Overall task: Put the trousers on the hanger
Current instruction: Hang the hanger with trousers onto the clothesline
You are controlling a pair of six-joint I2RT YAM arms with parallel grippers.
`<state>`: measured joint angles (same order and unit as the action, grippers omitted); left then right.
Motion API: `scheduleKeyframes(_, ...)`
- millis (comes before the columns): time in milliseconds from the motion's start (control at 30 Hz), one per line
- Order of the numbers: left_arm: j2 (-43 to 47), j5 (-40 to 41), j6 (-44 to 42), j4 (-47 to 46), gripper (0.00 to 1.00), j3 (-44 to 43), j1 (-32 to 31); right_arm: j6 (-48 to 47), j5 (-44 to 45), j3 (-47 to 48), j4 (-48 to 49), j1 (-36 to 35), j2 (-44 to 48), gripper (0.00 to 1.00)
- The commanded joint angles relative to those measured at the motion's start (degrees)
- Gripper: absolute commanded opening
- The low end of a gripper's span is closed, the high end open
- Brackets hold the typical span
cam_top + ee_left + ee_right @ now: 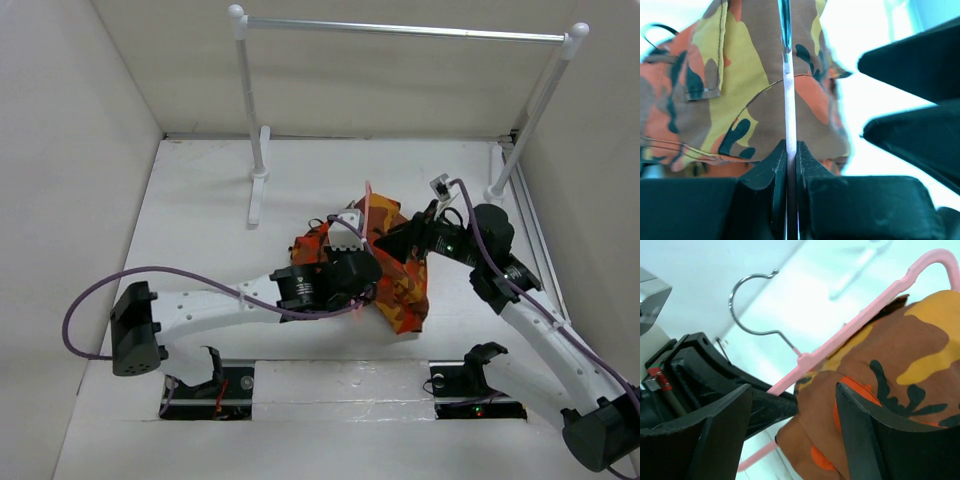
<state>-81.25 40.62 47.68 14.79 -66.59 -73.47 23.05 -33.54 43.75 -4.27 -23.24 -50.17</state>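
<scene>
Held up over pale-walled table (200,220): trousers (403,290); left tool (791,150) clamped on hanger (850,332), right tool (793,387) apart.

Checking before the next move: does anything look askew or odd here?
The orange camouflage cloth trousers hang bunched unevenly about the thin pink plastic hanger, which sits tilted in the shut left tool. No damage visible.

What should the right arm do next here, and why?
Probably ease the right gripper back, clear of the cloth. Its jaws stand open and grip nothing. The trousers appear to hang on the hanger already, and the left gripper is shut on the hanger, so that arm can likely carry it alone.
</scene>
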Motion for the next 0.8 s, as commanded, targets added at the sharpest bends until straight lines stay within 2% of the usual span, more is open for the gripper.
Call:
scheduleKeyframes(0, 6.72, 6.93, -5.67, -8.71, 0.0, -2.06, -0.36, 10.87, 3.48, 2.13, 11.11, -1.36, 0.08, 0.73)
scheduleKeyframes(167, 9.09, 5.35, -5.84, -10.74, 0.0, 0.67, -0.36, 14.91, 6.82, 2.13, 11.83, -4.43, -1.15, 0.77)
scheduleKeyframes(333, 8.92, 3.42, -9.61, -12.41, 0.0, -2.84, -0.36, 22.29, 6.73, -1.12, 23.87, -8.13, -3.17, 0.74)
scheduleKeyframes(500, 8.39, 2.97, -11.73, -13.21, 0.0, -4.78, -0.36, 22.39, 8.4, -0.33, 21.94, -11.2, -3.62, 0.65)
scheduleKeyframes(633, 9.01, 3.32, -12.52, -13.38, 0.0, -5.83, -1.49, 20.99, 14.19, -0.07, 14.39, -11.91, -0.9, 0.66)
scheduleKeyframes(767, 9.09, 2.97, -12.35, -12.76, 0.0, -6.36, -1.5, 21.33, 17.37, -1.55, 13.58, -12.44, 0.95, 0.66)
